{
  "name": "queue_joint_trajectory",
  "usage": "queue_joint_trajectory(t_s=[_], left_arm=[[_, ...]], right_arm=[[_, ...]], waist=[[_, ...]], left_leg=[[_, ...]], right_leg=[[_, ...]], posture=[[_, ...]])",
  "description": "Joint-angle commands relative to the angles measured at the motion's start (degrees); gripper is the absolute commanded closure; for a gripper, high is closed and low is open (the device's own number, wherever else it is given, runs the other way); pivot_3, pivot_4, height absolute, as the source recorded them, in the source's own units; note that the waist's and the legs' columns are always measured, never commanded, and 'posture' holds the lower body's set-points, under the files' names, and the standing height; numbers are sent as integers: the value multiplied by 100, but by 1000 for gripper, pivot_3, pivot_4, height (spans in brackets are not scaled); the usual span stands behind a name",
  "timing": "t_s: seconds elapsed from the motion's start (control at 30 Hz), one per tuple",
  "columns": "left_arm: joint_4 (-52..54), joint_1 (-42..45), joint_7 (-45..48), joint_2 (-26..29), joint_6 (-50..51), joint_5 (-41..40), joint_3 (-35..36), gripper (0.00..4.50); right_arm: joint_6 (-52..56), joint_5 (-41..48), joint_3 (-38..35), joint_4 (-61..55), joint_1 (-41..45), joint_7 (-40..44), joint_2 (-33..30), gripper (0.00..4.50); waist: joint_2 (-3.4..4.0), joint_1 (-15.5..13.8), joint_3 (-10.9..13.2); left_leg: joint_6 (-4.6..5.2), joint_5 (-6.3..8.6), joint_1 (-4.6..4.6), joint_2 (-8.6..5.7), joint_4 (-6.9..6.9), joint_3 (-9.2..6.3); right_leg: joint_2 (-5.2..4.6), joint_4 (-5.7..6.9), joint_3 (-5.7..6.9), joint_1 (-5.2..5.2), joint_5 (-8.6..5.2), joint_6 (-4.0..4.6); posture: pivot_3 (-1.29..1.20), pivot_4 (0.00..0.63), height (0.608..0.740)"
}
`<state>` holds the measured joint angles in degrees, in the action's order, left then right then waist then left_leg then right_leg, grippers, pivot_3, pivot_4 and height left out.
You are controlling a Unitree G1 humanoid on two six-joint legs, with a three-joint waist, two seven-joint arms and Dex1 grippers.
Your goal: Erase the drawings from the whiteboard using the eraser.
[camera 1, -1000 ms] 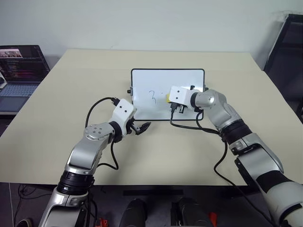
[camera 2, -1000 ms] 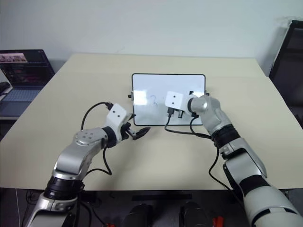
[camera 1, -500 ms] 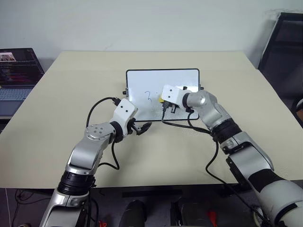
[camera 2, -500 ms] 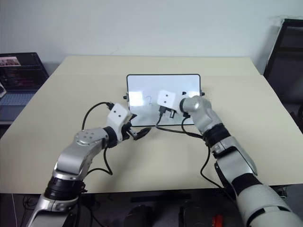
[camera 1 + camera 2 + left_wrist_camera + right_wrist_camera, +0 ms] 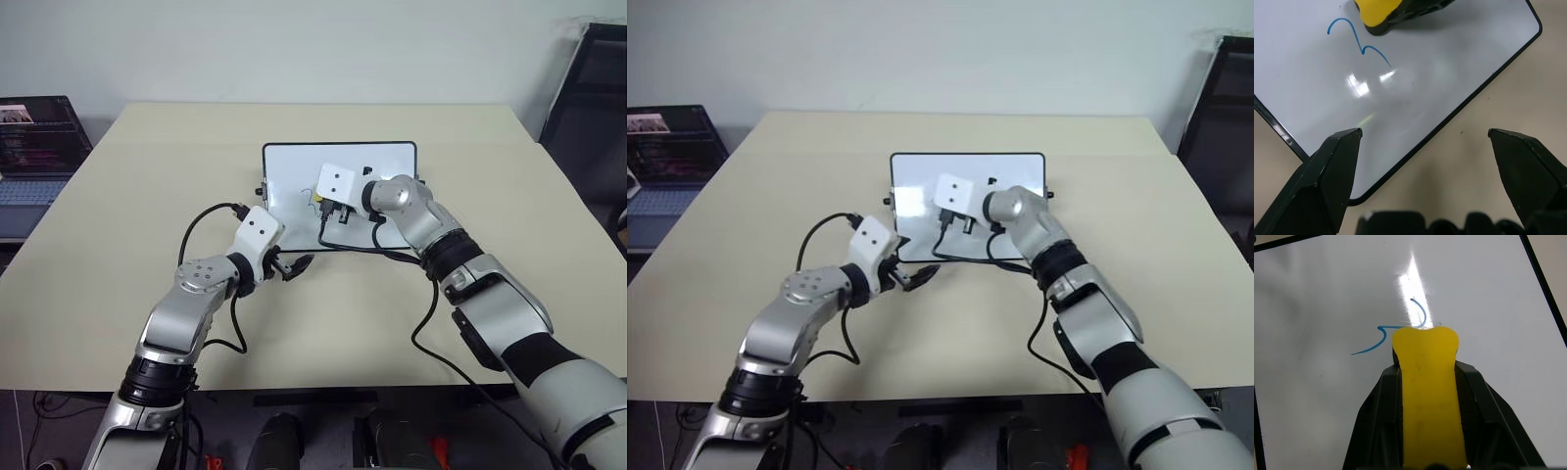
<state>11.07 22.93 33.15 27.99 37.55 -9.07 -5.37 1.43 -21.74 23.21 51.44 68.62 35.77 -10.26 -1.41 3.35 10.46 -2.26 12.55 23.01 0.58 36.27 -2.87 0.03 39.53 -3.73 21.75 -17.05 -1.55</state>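
Whiteboard (image 5: 387, 162) lies flat on the beige table (image 5: 470, 294), roughly mid-table toward the far side, black frame, long side running left-right. R gripper (image 5: 1425, 340) is clamped tight on the yellow eraser (image 5: 1426, 391), black fingers (image 5: 1376, 421) pinching it on both sides; the eraser's front end sits on the board's left half, right at the blue marker squiggle (image 5: 1382, 339). From the R wrist cam the front edge of the eraser touches the curl of that line, w/ part of the stroke trailing out to one side and a small hook showing just past the eraser tip. From the L wrist cam the same drawing (image 5: 1359, 41) reads as a wavy blue line w/ the eraser (image 5: 1376, 12) just beside one end, dark underside down on the board. Rest of the board surface looks clean white w/ glare spots. L gripper (image 5: 294, 264) hovers over the table just off the board's near-left corner, jaws spread wide apart, holding nothing; L wrist cam shows its two black fingers (image 5: 1327, 171) well apart w/ the board's rounded corner between them. Black cable (image 5: 382, 253) loops off the R wrist across the board's near edge. Laptop (image 5: 39, 147) sits far left, off the table, screen on. Dark chair (image 5: 593, 88) at far right.
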Motion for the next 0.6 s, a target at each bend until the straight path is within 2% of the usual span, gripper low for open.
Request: queue_joint_trajectory(t_s=[0.03,0.6], left_arm=[[41,29,-7,1,-196,13,52,0],[-50,81,37,28,-250,6,49,0]], right_arm=[[50,-55,-68,0,-15,5,-251,3410],[675,243,-366,-1417,-836,317,-713,3410]], waist=[[0,-8,0],[0,-61,0]], left_leg=[[0,0,0,0,0,0],[0,0,-2,-5,0,-4]], right_leg=[[0,0,0,0,0,0],[-6,-13,6,-11,0,-1]], posture=[[0,150,740],[0,150,740]])
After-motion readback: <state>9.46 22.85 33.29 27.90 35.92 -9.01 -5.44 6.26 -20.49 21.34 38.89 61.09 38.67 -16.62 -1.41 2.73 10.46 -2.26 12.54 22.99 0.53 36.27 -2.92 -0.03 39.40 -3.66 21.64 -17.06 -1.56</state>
